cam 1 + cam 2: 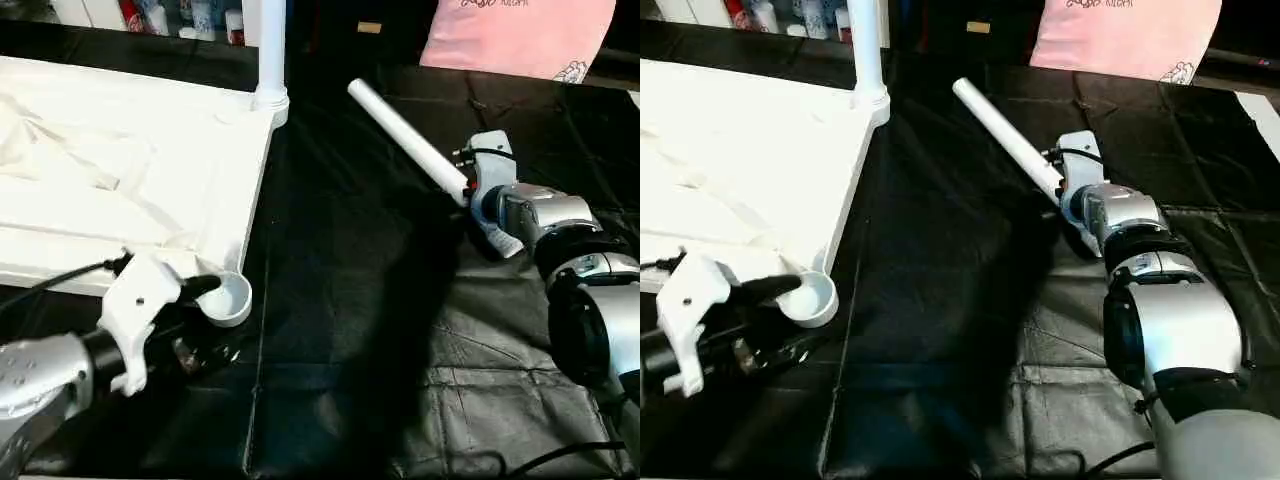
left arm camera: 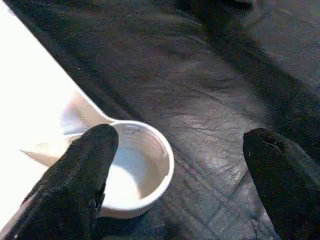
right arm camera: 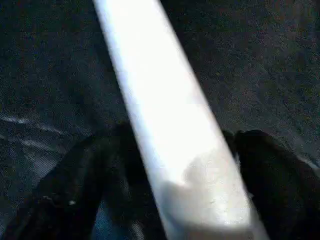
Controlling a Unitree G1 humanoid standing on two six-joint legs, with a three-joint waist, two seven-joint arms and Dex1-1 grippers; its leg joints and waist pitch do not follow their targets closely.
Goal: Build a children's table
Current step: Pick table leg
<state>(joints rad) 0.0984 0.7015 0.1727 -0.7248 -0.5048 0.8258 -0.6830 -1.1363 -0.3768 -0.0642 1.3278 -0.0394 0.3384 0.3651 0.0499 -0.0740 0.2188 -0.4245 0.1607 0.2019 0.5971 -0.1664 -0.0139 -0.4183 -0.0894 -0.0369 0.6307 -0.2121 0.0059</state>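
Observation:
The white tabletop lies underside up on the left, with one leg standing upright in its far corner socket. Its near corner socket is an open round cup. My left gripper is open at that socket; in the left wrist view one finger rests over the rim and the other hangs over the cloth. A loose leg lies slanted on the black cloth. My right gripper is open at its near end, the tube passing between the two fingers.
Black sheeting covers the work surface. A pink garment shows at the back right, and bottles stand behind the tabletop. A black cable runs to my left wrist.

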